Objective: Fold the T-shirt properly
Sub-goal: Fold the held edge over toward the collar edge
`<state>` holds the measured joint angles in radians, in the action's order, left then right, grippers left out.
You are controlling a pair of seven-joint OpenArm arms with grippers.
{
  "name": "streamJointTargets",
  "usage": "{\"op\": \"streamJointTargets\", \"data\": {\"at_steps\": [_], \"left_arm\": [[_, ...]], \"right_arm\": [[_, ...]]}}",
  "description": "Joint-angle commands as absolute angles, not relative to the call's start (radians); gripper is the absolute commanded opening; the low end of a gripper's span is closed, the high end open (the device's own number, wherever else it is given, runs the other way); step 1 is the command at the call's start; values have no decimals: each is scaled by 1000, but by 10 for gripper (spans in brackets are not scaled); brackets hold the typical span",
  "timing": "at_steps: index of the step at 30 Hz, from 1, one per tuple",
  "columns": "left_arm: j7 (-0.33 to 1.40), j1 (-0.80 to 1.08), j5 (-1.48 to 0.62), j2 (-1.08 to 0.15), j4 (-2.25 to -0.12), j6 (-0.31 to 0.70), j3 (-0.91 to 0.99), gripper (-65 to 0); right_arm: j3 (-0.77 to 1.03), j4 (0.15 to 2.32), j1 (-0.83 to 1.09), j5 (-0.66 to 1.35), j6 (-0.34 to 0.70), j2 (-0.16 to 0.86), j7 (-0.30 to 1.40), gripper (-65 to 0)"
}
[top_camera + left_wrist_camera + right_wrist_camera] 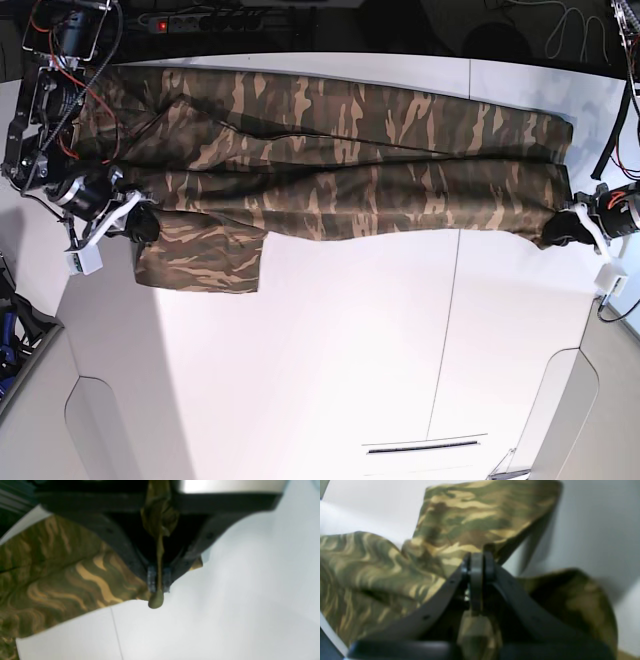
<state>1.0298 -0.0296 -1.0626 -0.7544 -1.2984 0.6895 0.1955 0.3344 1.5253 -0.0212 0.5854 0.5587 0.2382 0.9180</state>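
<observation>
So the white worktop (pixel 350 340) is bare across its near half. Further back, the camo T-shirt (pixel 340 170) is stretched out sideways in a long band over the far half, with one sleeve (pixel 200 258) flopping toward the near side on the left. The right pincer (pixel 140 222) is clamped on the shirt's left end, and the left pincer (pixel 562 228) pinches a bunched bit of fabric at the right end, jaws tight together with cloth poking out between them.
</observation>
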Motion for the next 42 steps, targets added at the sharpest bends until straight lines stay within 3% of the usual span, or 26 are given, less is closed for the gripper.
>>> {"op": "streamJointTargets", "data": {"at_steps": [1,16,34,42], "left_arm": [[1028,-35,-1090,-790,-1322,698,204,-650],[1068,134,-1108,-815,-1508,698,204,-650],[1074,136,-1001,-823,-1508,698,204,-650],[1074,136,-997,-837,-1508,698,204,-650]], "right_arm": [[350,1576,-15,610,566,255,891,-650],[501,1897,296,798,584,254,950,-650],[570,2119,551,813,583,251,944,-650],[591,2123,613,787,582,241,944,-650]]}}
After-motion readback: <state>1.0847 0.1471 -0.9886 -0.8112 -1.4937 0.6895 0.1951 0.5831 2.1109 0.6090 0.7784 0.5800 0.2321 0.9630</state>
